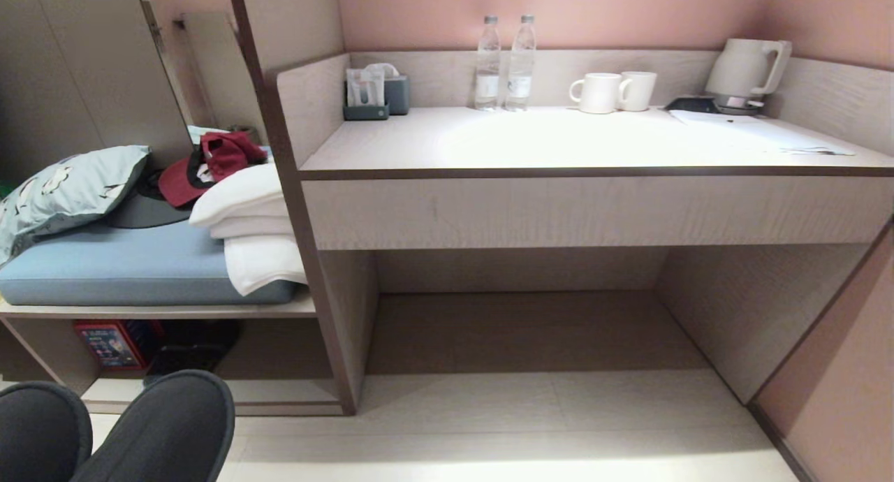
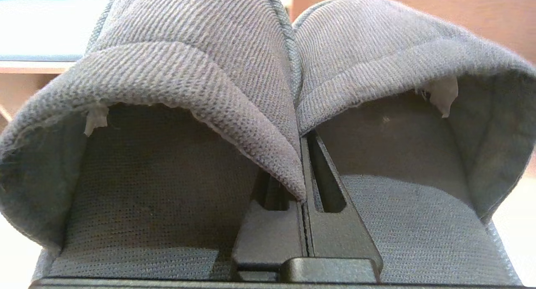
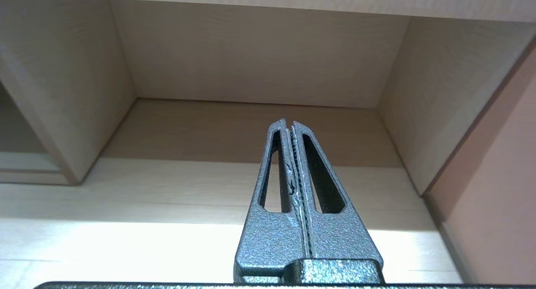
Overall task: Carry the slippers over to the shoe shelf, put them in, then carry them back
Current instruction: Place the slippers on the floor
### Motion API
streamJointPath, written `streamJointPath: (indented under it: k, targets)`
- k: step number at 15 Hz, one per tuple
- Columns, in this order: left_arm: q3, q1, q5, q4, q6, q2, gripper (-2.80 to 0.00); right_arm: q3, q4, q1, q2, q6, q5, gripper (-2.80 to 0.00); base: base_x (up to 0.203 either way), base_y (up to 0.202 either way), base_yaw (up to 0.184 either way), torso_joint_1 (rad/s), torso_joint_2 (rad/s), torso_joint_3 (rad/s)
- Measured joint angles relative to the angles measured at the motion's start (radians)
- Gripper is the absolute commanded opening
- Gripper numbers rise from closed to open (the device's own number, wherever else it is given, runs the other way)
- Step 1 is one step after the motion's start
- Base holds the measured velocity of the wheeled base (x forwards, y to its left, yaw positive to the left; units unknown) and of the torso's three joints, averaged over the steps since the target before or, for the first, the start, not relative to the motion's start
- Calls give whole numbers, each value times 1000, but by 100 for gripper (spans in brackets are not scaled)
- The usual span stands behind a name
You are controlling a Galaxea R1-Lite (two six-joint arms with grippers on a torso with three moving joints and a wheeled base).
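two black slippers (image 2: 268,92) hang side by side, inner edges pinched in the closed left tool (image 2: 302,205), low at the robot's left just before the shoe shelf (image 1: 209,391). that thin fabric grip could slip. right tool (image 3: 289,123) closed, empty. two bottles (image 1: 504,63), two mugs (image 1: 613,91) on the table (image 1: 559,147).

Your left gripper (image 2: 302,184) is clamped on the touching inner edges of two dark fabric slippers (image 2: 176,67), held side by side with their open heels nearest you. Beyond them lies a blue bench cushion (image 2: 46,25) on pale wood.
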Motion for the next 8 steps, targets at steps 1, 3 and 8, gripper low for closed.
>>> streamJointPath:
  k: [1, 3, 8]
  targets:
    - [0, 0, 0, 0, 0, 0, -280, 0, 0, 0, 0, 0, 0, -280, 0, -194, 3, 2, -1, 6]
    - [0, 0, 0, 0, 0, 0, -280, 0, 0, 0, 0, 0, 0, -280, 0, -196, 4, 1, 3, 2]
    - [0, 0, -1, 0, 1, 0, -280, 0, 0, 0, 0, 0, 0, -280, 0, -194, 3, 1, 2, 1]
